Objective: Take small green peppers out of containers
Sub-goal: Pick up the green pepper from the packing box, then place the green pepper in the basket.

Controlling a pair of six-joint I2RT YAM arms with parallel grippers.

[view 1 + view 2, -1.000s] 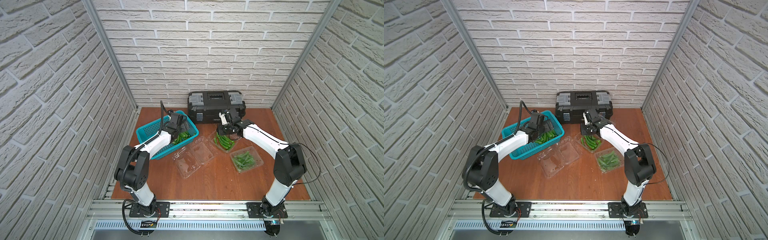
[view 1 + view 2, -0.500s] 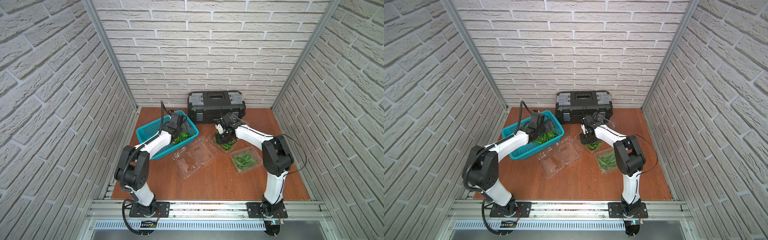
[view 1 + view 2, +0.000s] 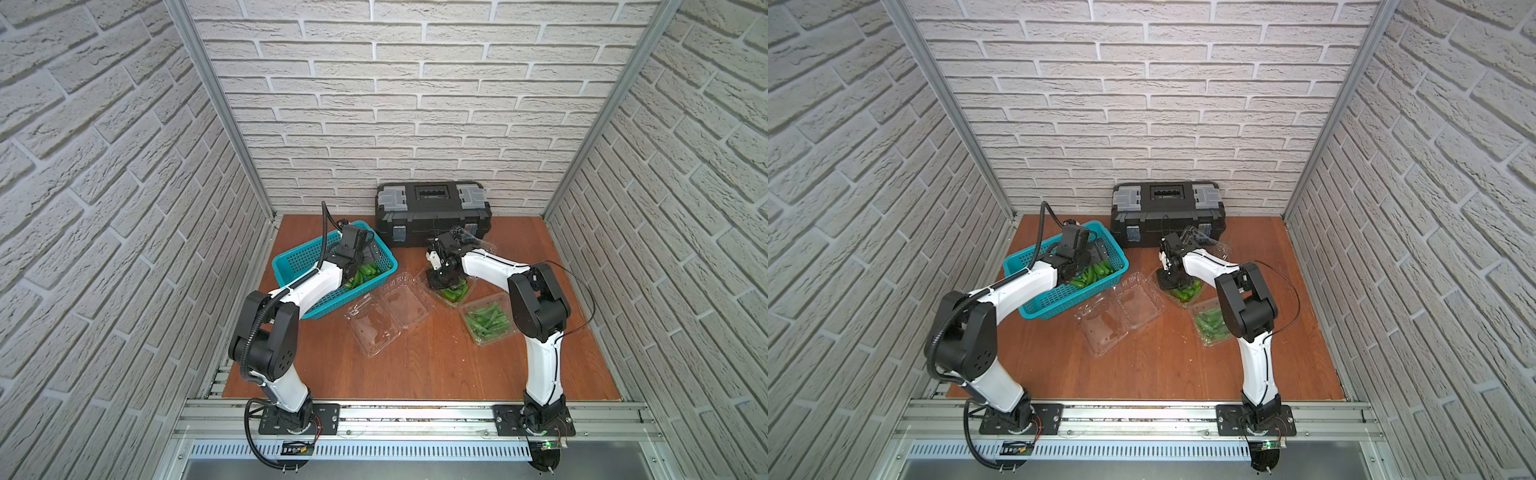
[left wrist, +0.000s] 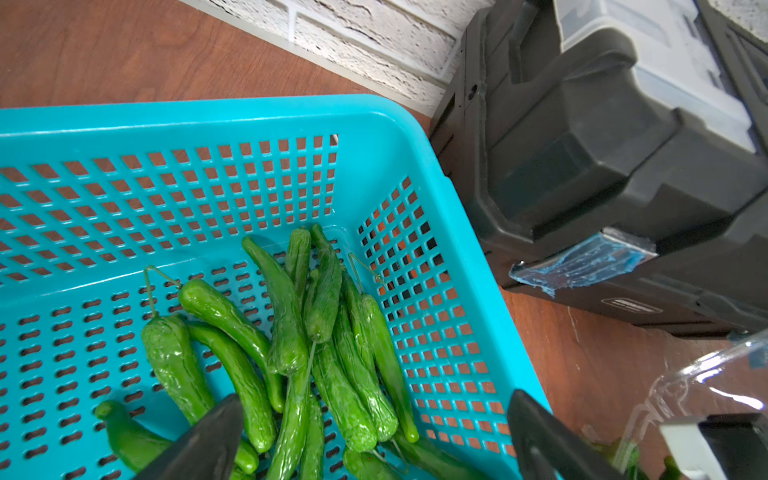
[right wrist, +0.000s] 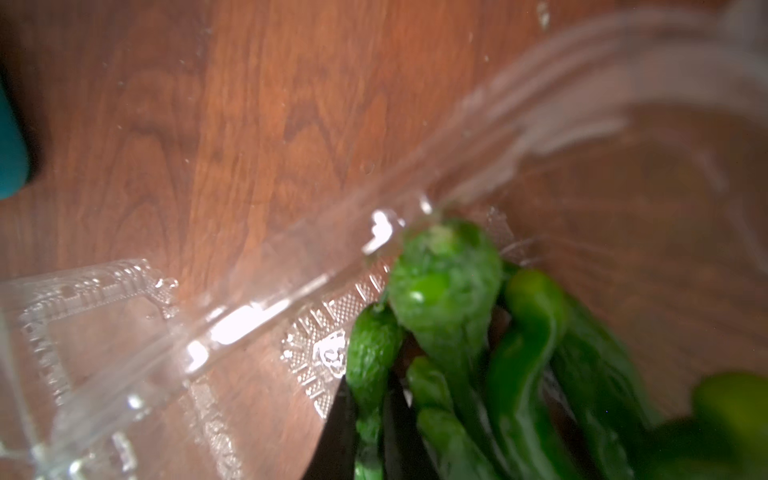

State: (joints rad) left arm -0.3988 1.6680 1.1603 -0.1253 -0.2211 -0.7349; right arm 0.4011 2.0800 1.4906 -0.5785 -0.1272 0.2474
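Several small green peppers (image 4: pixel 291 332) lie in the teal basket (image 4: pixel 208 120). My left gripper (image 4: pixel 374 399) hangs open just above them, seen over the basket in both top views (image 3: pixel 365 253) (image 3: pixel 1096 253). Three clear containers stand on the wooden table. The left one (image 3: pixel 388 316) is open and holds no peppers. The middle one (image 3: pixel 451 293) holds peppers, and my right gripper (image 3: pixel 446 282) is down inside it. In the right wrist view its dark fingers (image 5: pixel 345 415) are shut on one pepper (image 5: pixel 370 353). The right container (image 3: pixel 486 322) holds more peppers.
A black toolbox (image 3: pixel 432 212) stands against the back wall, right behind the basket and the middle container. That container's clear lid (image 3: pixel 473 243) sticks up near the toolbox. Brick walls close in the table on three sides.
My right gripper has dropped into the middle container and closed on a pepper, and its arm has folded in. The left arm and gripper have not moved.
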